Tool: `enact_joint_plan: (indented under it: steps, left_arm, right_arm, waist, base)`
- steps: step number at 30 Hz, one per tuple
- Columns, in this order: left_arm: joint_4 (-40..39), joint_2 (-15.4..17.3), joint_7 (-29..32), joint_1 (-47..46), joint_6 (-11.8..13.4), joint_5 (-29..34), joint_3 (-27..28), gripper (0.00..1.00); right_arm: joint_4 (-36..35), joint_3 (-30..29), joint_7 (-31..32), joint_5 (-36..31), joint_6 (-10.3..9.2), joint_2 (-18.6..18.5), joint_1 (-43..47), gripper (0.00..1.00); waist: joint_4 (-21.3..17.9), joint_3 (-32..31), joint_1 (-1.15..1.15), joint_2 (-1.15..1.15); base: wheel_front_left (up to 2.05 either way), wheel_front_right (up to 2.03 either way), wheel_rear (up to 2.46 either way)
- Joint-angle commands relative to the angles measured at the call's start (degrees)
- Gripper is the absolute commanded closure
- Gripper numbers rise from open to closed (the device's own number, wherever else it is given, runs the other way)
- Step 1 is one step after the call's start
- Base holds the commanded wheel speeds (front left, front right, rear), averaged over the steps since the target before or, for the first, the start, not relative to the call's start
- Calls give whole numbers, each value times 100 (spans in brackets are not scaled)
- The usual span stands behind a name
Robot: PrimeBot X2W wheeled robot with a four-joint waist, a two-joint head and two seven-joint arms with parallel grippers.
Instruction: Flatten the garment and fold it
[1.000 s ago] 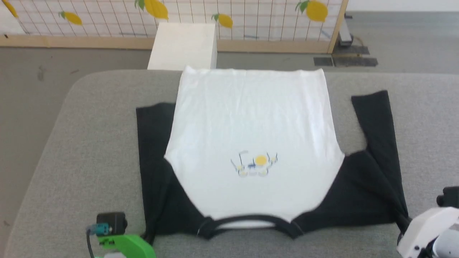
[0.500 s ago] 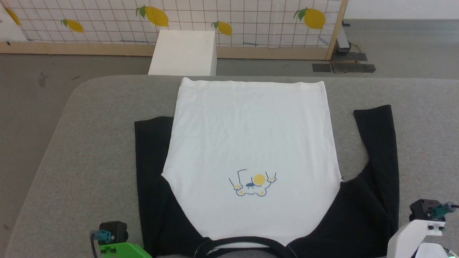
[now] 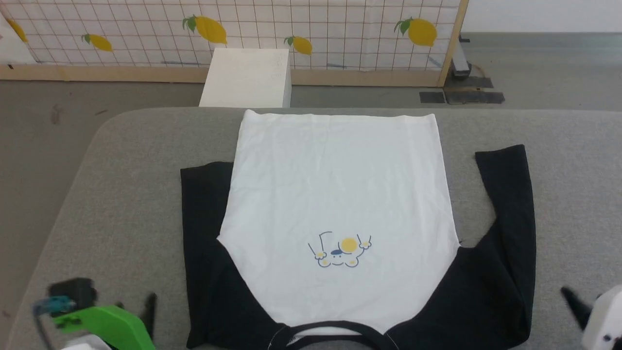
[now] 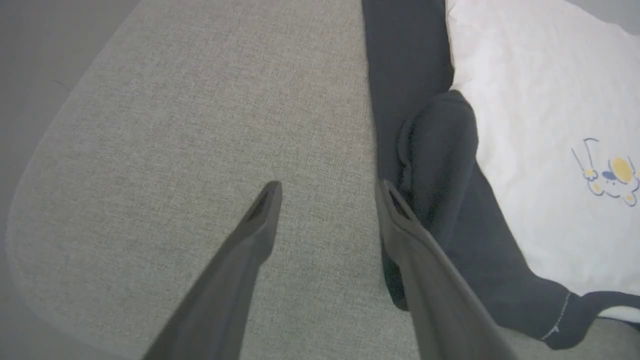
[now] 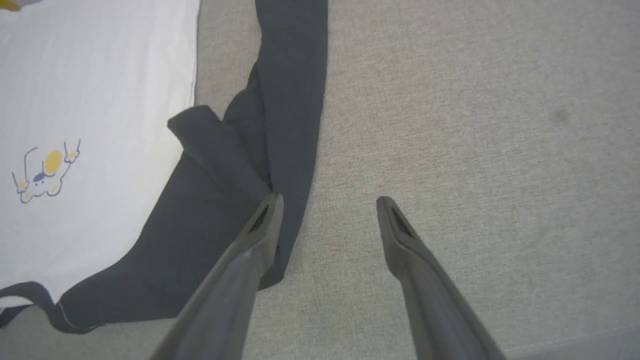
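The garment (image 3: 335,194) lies spread flat on the grey padded table (image 3: 121,204), print up, black neckband (image 3: 330,328) nearest me and hem at the far edge. Both black sleeves (image 3: 505,218) are doubled back alongside the white body. My left gripper (image 4: 328,187) stands open over bare table just left of the left sleeve (image 4: 425,150), holding nothing. My right gripper (image 5: 328,201) is open too, its left fingertip (image 5: 270,210) over the edge of the right sleeve (image 5: 290,100), nothing between the fingers. In the head view the left gripper (image 3: 136,308) shows at the lower left.
A white box (image 3: 248,78) stands on the floor beyond the table's far edge. Behind it runs a lemon-print grid screen (image 3: 340,29) with a wooden frame. The table's rounded corner (image 3: 104,126) is at the far left; bare grey padding flanks the shirt on both sides.
Both grippers have opened and let go of the sleeves at their bends. The left gripper has drawn off to the left, the right one to the right. The head camera has tilted slightly.
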Motion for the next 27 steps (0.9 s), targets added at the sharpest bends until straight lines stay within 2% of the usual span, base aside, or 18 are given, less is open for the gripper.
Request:
enact_joint_plan:
  steps: [1,5,10,12,18,21,23,27]
  left_arm:
    - [-124,9,-305,-20,59,37,181,0]
    - [-392,-206,-1516,-221,-128,116,609,0]
    - [-322,-388,-3154,-521,-485,535,814,0]
    - [-291,-433,-3420,-689,-571,737,850,0]
    - [-501,-737,-3565,-1185,-813,1394,1078,0]
    - [-651,-965,-3568,-1287,-961,1695,1239,0]
    - [-746,-1125,-3568,-1342,-1076,1849,1359,0]
    - [-750,-1452,-3569,-1441,-1378,2006,1598,0]
  right_arm:
    - [-111,-109,-103,-37,-9,-55,-232,0]
    - [-13,-178,-459,-250,-9,-196,-938,0]
    - [788,-91,-942,-558,-9,-443,-2092,0]
    - [1176,-79,-1049,-658,-9,-509,-2577,0]
    - [2357,-95,-1140,-1110,-9,-751,-3885,0]
    - [2718,-149,-1077,-1511,-9,-695,-4308,0]
    - [3050,-115,-1038,-1672,-9,-859,-4608,0]
    - [3498,-49,-901,-2044,-9,-936,-5017,0]
  waist:
    - [0,92,1,0]
    - [-77,309,1,0]
    - [-73,731,1,0]
    - [-34,942,1,0]
    - [147,1611,1,0]
    - [231,1849,1,0]
    - [297,2052,1,0]
    - [411,2333,1,0]
  base:
    - [0,0,0]
    - [0,0,0]
    - [0,0,0]
    - [0,0,0]
    - [0,0,0]
    - [0,0,0]
    - [0,0,0]
    - [0,0,0]
